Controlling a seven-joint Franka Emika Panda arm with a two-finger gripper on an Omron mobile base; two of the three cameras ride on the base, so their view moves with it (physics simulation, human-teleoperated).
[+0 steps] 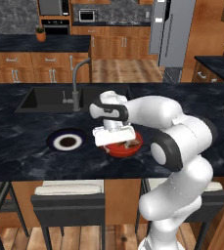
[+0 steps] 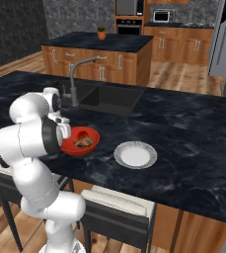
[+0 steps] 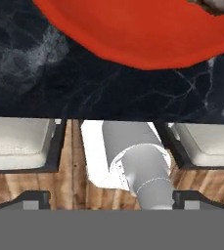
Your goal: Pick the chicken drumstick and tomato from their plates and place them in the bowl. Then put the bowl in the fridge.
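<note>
— red bowl sits on the dark marble tabletop, near the front edge, between the navy-rimmed plate and the plain white plate. something brown, the drumstick by the look of it, lies inside. i can't make out the tomato for certain.

— and the hand?

— spread wide, holding nothing, hanging just over the bowl's near rim. from the hand's own camera the bowl's rim fills the top, with the stools below the tabletop edge underneath.

— so the bowl is the thing to lift next, i'd say. how will it handle?

— stiff and smooth, probably a bit slippery, and shallow. with food in it the weight sits off to one side, so it may tip if pinched carelessly.

— where to take hold, then?

— on the rim nearest the arm, one finger inside, one outside, away from the drumstick. keep it level on the way to the fridge, which stands well apart at the back with its door closed.

— the risk?

— a thin rim sliding out of the pinch, or the food rolling out.
</note>
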